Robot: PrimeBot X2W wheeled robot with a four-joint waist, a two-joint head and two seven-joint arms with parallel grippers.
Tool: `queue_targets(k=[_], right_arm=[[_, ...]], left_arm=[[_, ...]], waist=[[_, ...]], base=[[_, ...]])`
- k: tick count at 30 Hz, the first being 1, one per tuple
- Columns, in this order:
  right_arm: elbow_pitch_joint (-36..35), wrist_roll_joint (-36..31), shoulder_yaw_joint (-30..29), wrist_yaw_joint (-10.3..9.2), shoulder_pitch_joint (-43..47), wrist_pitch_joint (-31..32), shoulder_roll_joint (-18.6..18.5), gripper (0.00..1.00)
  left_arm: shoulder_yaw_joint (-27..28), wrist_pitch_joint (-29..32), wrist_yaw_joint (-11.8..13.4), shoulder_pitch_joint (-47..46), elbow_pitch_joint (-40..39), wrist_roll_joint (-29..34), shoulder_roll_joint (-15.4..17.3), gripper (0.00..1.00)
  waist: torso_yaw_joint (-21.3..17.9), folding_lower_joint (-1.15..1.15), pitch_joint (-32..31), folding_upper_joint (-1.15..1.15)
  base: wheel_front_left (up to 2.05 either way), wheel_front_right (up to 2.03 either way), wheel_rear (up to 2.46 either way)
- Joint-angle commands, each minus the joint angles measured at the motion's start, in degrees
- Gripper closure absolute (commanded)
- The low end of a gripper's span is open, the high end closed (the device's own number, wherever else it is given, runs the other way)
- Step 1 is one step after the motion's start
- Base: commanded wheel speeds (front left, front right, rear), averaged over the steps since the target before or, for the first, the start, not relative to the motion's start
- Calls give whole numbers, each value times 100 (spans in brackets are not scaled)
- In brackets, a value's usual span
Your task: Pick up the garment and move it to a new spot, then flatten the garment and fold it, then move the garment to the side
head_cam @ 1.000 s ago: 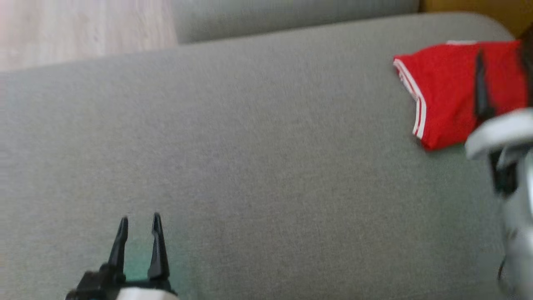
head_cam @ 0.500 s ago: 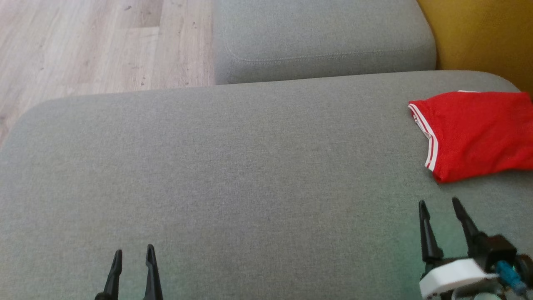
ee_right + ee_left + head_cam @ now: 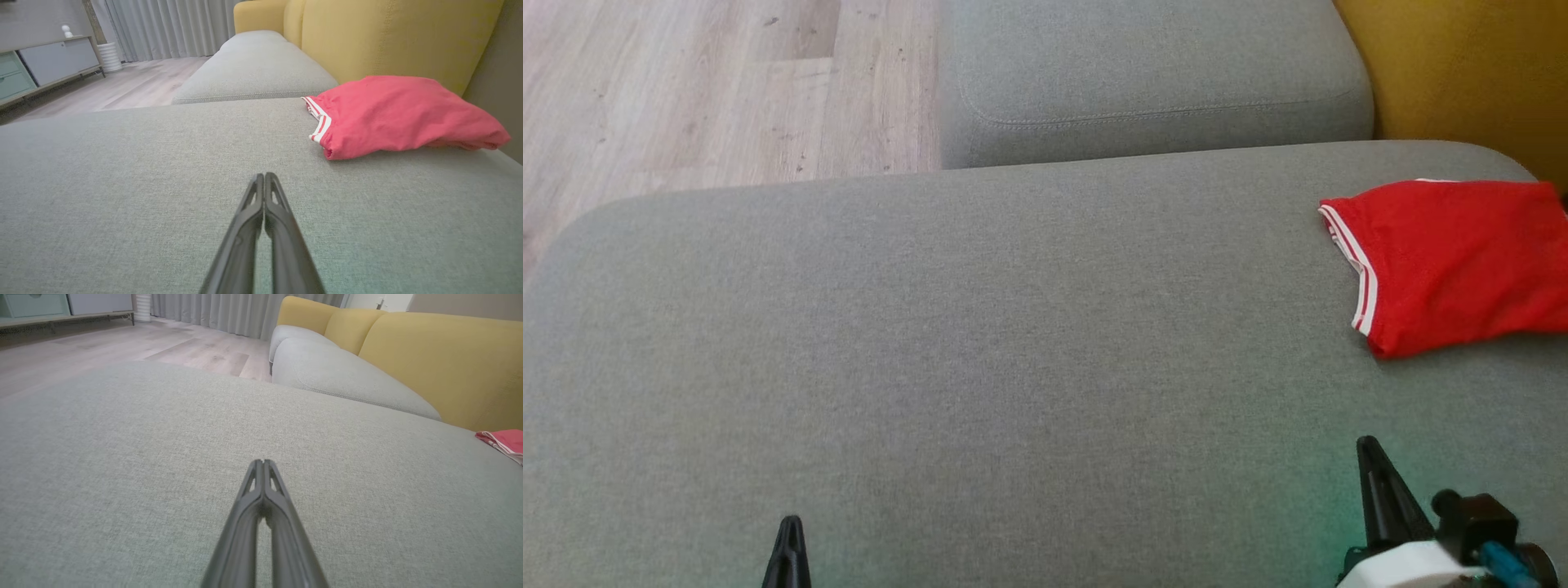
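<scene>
**Robot:** My left end effector [image 3: 263,461] is clenched on nothing, fingers pressed tip to tip low over the grey seat cushion [image 3: 1013,327]. My right end effector [image 3: 264,175] is the same, clenched and empty.

**Operator:** And the garment?

**Robot:** The garment [image 3: 400,114] lies at the far right of the cushion, near the yellow backrest [image 3: 388,36] and well apart from both my tools. It looks folded into a compact bundle, so I judge the moving, flattening, folding and setting aside done, with little or nothing left.

**Operator:** What is it like?

**Robot:** Soft red knit with a white-striped hem along its left edge. It is slightly puffed rather than crisp, and one end looks rumpled. The cushion is a tight, matte weave with rounded corners. The floor [image 3: 686,82] beyond it is pale wood plank.
</scene>
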Motion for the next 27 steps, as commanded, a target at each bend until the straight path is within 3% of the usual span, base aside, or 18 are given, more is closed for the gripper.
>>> queue_targets(k=[1, 27], right_arm=[[-192, 235, -37, 3, -209, 68, -5, 100], [-281, 2078, -104, 11, -420, 445, -11, 100]], left_arm=[[58, 46, -22, -163, -160, -188, 2, 100], [258, 464, -111, -526, -161, -1729, 2, 100]], waist=[[1, 0, 6, 0], [11, 0, 57, 0]], base=[[0, 0, 0], [0, 0, 0]])
